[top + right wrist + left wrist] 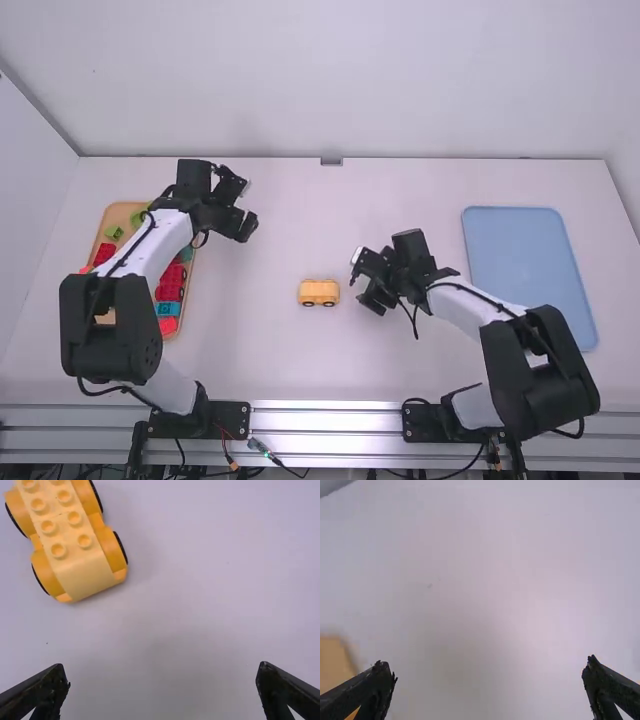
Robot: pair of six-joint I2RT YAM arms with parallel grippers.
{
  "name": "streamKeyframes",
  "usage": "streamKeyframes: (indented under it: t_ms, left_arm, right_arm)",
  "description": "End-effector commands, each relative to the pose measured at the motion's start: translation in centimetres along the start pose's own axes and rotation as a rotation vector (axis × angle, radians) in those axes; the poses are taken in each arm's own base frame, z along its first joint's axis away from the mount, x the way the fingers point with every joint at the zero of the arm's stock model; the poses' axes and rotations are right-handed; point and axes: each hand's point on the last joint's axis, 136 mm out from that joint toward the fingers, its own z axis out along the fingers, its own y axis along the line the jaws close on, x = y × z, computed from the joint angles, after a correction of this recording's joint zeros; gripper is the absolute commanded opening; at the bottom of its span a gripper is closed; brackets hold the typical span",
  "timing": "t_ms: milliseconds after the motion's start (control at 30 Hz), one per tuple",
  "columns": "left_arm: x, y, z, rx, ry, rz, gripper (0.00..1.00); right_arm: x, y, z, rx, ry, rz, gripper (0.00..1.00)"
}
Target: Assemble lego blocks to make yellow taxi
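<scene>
A yellow toy car [319, 292] of studded blocks stands on its wheels in the middle of the table; the right wrist view shows the same car [75, 545] from above. Just right of it is my right gripper [365, 282]; in its wrist view the right gripper [162, 682] is open, nothing between its fingers. My left gripper [250, 207] is over the table beyond the block tray, at the upper left; seen from its own wrist, the left gripper [489, 680] is open and holds nothing.
A wooden tray [122, 213] with red, green and teal blocks lies at the left, partly under the left arm; its corner [332, 662] shows in the left wrist view. On the right lies a blue tray [525, 270], beyond the right arm's forearm.
</scene>
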Motion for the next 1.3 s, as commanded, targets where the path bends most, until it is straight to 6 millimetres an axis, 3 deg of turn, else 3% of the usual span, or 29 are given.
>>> streamKeyframes:
  t_ms: [0,133,200,400,567,800,967,1100,1267]
  left_arm:
    - [0.1,4.2,-1.1,-0.163,0.021,-0.130,0.99]
    - [0.5,7.2,-2.1,-0.152,0.015,-0.274,0.99]
    - [1.6,10.4,-2.6,-0.187,0.034,-0.421,0.99]
    - [4.8,13.8,-2.2,-0.178,0.194,-0.631,0.99]
    - [5.8,14.5,-0.3,-0.159,0.319,-0.678,0.99]
    - [5.1,14.3,2.3,-0.140,0.358,-0.793,0.99]
    - [5.3,14.3,2.5,-0.172,0.350,-0.965,0.99]
    - [6.6,13.6,2.0,-0.211,0.395,-1.216,0.99]
    - [6.1,12.5,2.8,-0.152,0.386,-1.246,0.99]
  right_arm:
    - [-0.1,-0.9,-0.8,0.054,0.009,0.022,0.99]
    - [-0.1,-1.3,-0.9,0.073,0.015,0.007,0.99]
    - [0.0,-1.2,-0.9,0.072,0.017,0.001,0.99]
    - [0.4,-1.7,-1.0,0.097,0.040,0.001,0.99]
    - [0.4,-1.7,-1.0,0.097,0.040,0.001,0.99]
    - [0.4,-1.7,-1.0,0.097,0.040,0.002,0.99]
    - [0.9,-2.3,-1.2,0.110,0.043,0.022,0.99]
    - [1.3,-2.9,-1.5,0.116,0.038,0.052,0.99]
    - [1.5,-3.2,-1.8,0.099,0.009,0.078,0.99]
